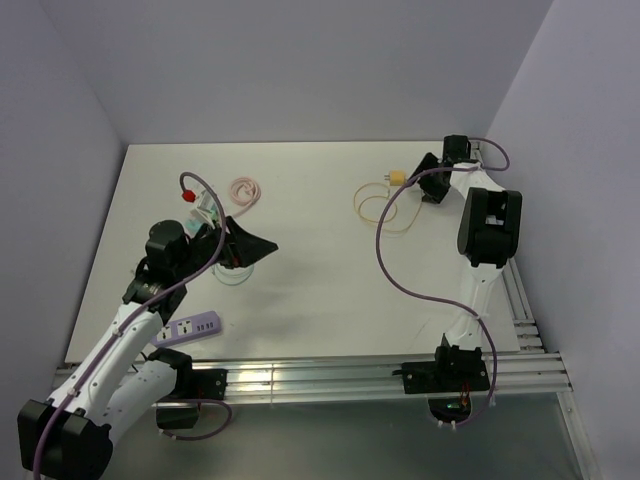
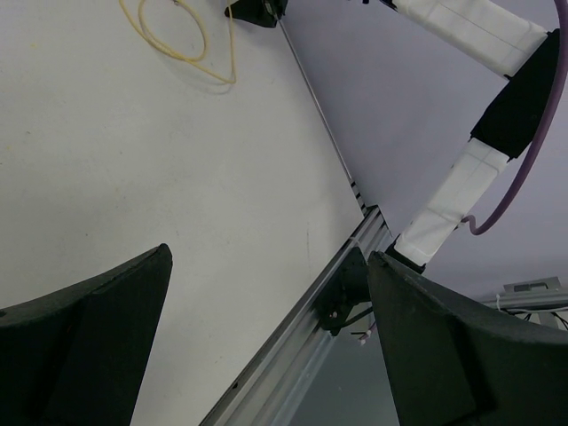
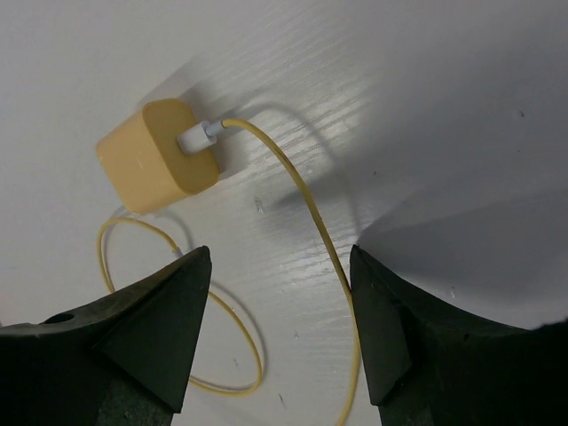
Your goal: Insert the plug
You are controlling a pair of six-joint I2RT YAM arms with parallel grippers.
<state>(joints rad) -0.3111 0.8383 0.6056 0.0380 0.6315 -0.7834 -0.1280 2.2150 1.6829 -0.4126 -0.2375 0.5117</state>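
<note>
Plug [image 1: 398, 178]: small yellow charger cube lying on the worktop [image 1: 320, 270] at far right. Its yellow cable [image 1: 375, 207] loops loosely to the left of it.

Top view: right end effector [image 1: 428, 180] is just beside the plug, not on it. Lavender power strip [image 1: 188, 329] lies near-left by the left arm, well apart from the plug. Left end effector [image 1: 245, 245] stands wide and empty.

Left wrist view: fingers [image 2: 89, 337] are spread wide with nothing between them. Bare worktop and the far cable loop show.

Right wrist view: plug [image 3: 160, 160] lies ahead of the fingers [image 3: 133, 328]. Jaws are apart, nothing held. Cable enters one face through a white connector [image 3: 197, 138].

Judgement: light, rigid, smooth plastic, likely slippery. The limp cable will drag. Pinch the cube's flat sides, clear of the connector. Prongs not visible.
</note>
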